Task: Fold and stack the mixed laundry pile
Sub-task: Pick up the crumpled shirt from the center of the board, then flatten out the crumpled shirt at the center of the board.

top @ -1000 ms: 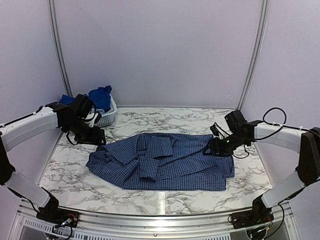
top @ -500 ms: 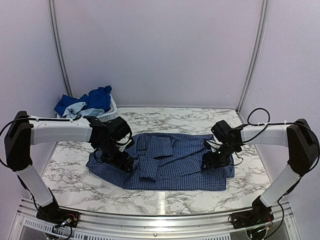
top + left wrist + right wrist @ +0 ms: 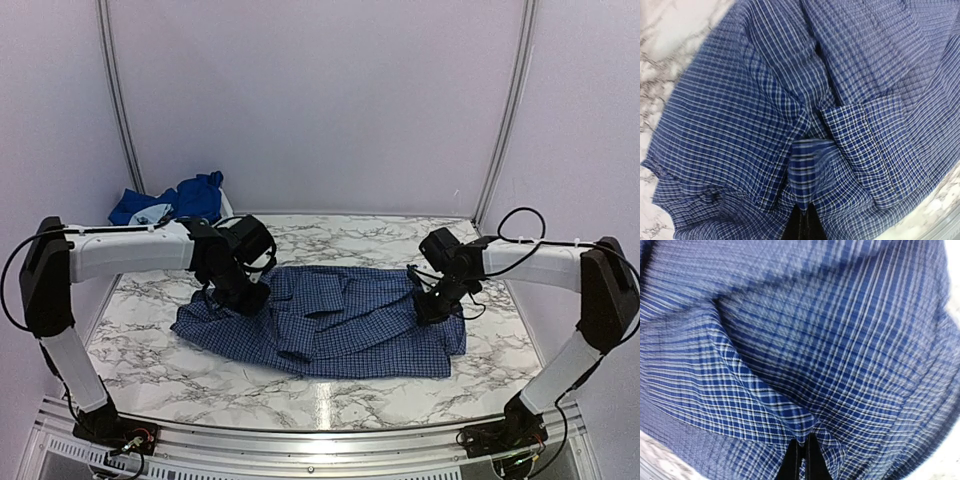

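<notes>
- Navy small-check button-up shirt [image 3: 330, 320] lies spread, still rumpled, in the middle of the white marble tabletop [image 3: 330, 235], with one sleeve folded across its front.
- The rest of the pile, royal blue clothes [image 3: 195, 195] and a pale blue piece, sits in the white slatted plastic basket [image 3: 222, 228] at the far left corner.
- Left claw [image 3: 245, 297] is on the shirt's far left part. The left wrist view shows it pinched shut on a raised fold of the check cloth.
- Right claw [image 3: 432, 312] is at the shirt's right side. The right wrist view shows it closed to a slit with a ridge of cloth nipped between the tips.
- Judgement: the step in hand is the first fold, or a flattening pull, on the shirt. No garment is stacked yet, so the task is at an early stage.
- To do it well: lift both pinches together and level, keep the cloth lightly taut between the arms, and check that each pinch takes only the intended layer. The loose sleeve may drag and bunch.
- Against a second ago: both claws then stood wide at the shirt's outer edges, the left one near the basket. The left arm has since moved inward over the cloth, and both claws have shut on it.
- The shirt's outline is barely changed.
</notes>
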{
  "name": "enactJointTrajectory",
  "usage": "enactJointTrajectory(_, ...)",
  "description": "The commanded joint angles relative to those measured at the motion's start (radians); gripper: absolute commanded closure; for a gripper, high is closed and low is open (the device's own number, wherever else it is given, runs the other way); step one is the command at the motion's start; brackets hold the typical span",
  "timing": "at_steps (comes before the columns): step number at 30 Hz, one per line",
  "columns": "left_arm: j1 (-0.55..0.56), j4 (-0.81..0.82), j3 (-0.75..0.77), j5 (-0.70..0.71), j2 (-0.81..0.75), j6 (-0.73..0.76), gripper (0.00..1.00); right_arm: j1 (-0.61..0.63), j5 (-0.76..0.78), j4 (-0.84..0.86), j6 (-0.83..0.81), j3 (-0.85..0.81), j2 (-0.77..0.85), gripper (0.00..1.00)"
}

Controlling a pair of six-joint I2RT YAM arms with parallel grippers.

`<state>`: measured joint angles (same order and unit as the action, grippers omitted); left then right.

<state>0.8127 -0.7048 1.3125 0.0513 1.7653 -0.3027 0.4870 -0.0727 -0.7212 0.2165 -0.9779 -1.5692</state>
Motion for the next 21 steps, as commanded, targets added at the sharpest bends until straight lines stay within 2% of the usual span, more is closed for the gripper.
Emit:
enactJointTrajectory(1, -0.058, -0.023, 0.101, 0.037, -0.123, -0.019, 1.00, -0.011, 0.029, -0.051, 0.009, -0.119, 0.112, 1.00)
enactJointTrajectory(6, -0.118, -0.034, 0.158, 0.021, -0.178, -0.028, 1.00, -0.089, -0.014, -0.080, 0.004, -0.188, 0.174, 1.00)
enactJointTrajectory(10, -0.181, -0.037, 0.311, 0.069, -0.204, -0.015, 1.00, -0.169, 0.001, -0.074, -0.001, -0.319, 0.224, 1.00)
enactJointTrajectory(14, -0.239, -0.011, 0.633, 0.119, -0.145, -0.001, 1.00, -0.224, 0.044, -0.029, -0.018, -0.598, 0.201, 1.00)
enactJointTrajectory(18, -0.247, 0.026, 1.036, 0.161, -0.002, 0.040, 1.00, -0.237, -0.005, -0.018, -0.026, -0.976, 0.064, 1.00)
enactJointTrajectory(21, -0.241, 0.135, 1.114, 0.073, -0.011, 0.032, 1.00, -0.234, -0.062, -0.050, -0.029, -1.232, -0.007, 1.00)
